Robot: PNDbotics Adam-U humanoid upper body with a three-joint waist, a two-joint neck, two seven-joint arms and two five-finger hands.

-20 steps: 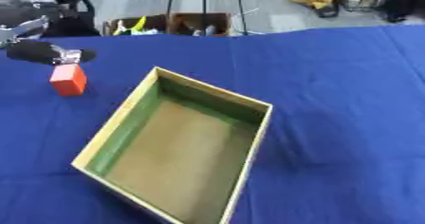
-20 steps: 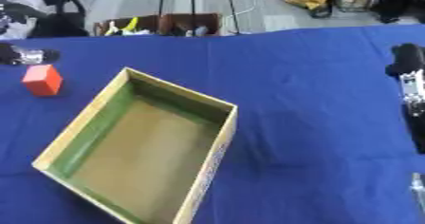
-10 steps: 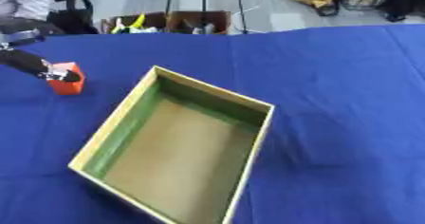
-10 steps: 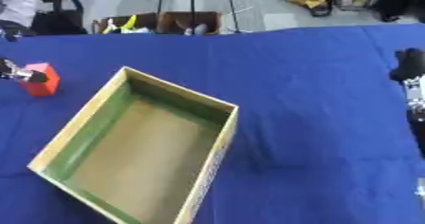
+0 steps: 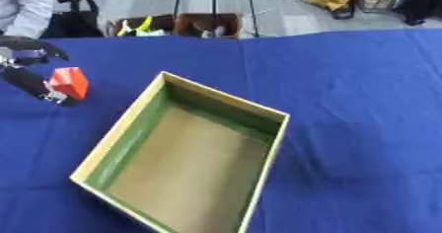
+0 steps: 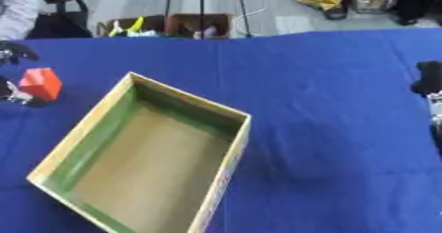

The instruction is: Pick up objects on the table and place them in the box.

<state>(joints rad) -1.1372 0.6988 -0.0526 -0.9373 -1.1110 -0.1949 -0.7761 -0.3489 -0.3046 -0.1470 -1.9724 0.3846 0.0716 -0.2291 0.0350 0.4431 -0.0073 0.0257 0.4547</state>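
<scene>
Left of box (image 5: 186, 153), left hand (image 5: 30, 79) now has open fingers by red block (image 5: 69, 83), still on bench (image 5: 354, 103); carry to box next. Right hand (image 6: 429, 81) idle, fingers unclear.

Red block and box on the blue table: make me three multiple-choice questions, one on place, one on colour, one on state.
1. Where is the red block?
A. inside the box
B. left of the box
C. right of the box
2. What colour are the box inner walls?
A. green
B. white
C. black
3. What is in the box?
A. the block
B. a cup
C. nothing

Answers: 1 B, it sits at the left robot hand, outside the box. 2 A, green shows above the tan floor. 3 C, only bare floor shows.
</scene>
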